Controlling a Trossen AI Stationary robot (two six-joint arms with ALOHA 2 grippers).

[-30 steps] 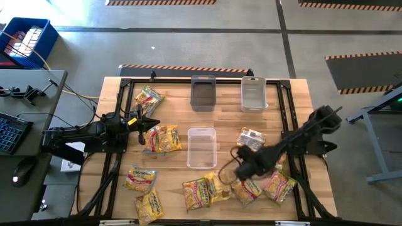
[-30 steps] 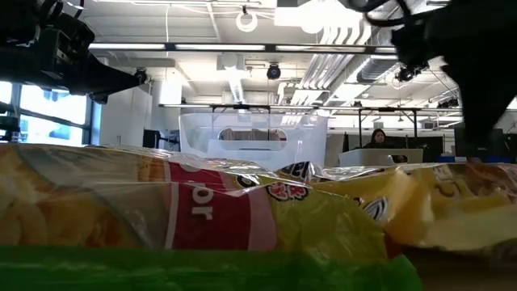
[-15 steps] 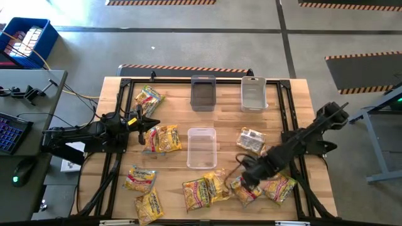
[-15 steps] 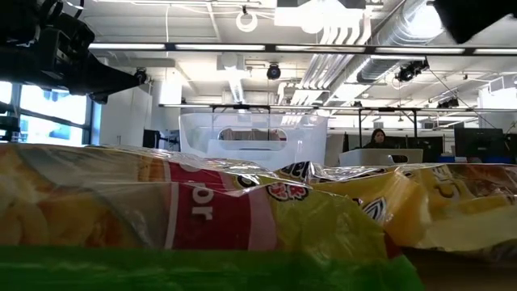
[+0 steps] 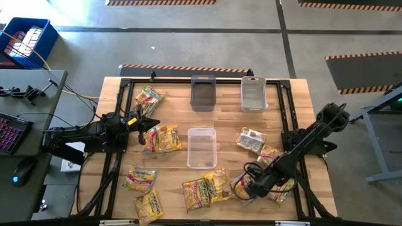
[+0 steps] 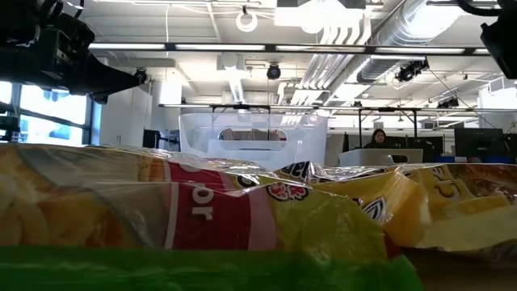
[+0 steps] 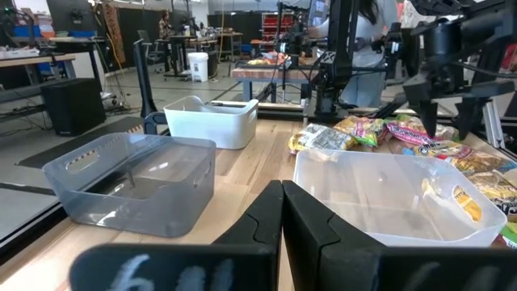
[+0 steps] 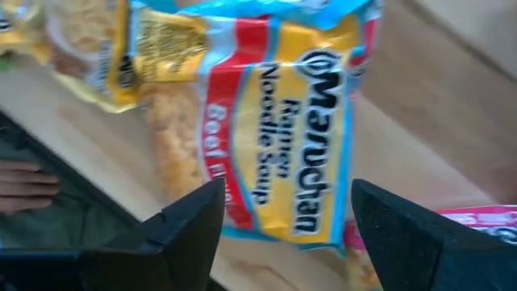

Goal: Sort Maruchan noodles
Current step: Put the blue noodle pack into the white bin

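Maruchan noodles lie scattered over the wooden table [image 5: 295, 107]: yellow packets at the left [image 5: 163, 138] and along the near edge [image 5: 196, 193], and a silvery one [image 5: 251, 139] at the right. My right gripper [image 5: 249, 185] hangs open at the near right, pointing steeply down over a yellow-and-red packet [image 8: 275, 137]. Its fingers [image 8: 190, 218] stand above the packet's two sides; no touch shows. My left gripper [image 5: 147, 120] waits shut at the table's left, level [image 7: 283, 214].
A clear bin [image 5: 201, 147] stands mid-table, with a grey bin [image 5: 203, 93] and a white bin [image 5: 254, 93] at the far edge. A pink packet [image 5: 270, 154] and more yellow ones [image 5: 279, 188] crowd round my right gripper. Black frame rails [image 5: 286, 113] run along the table's sides.
My right gripper has moved toward the table's near edge, sinking a little and tipping further downward, from beside the silvery packet to above the yellow-and-red packet. In the low view its arm has slid out toward the upper right corner. No packet has moved.
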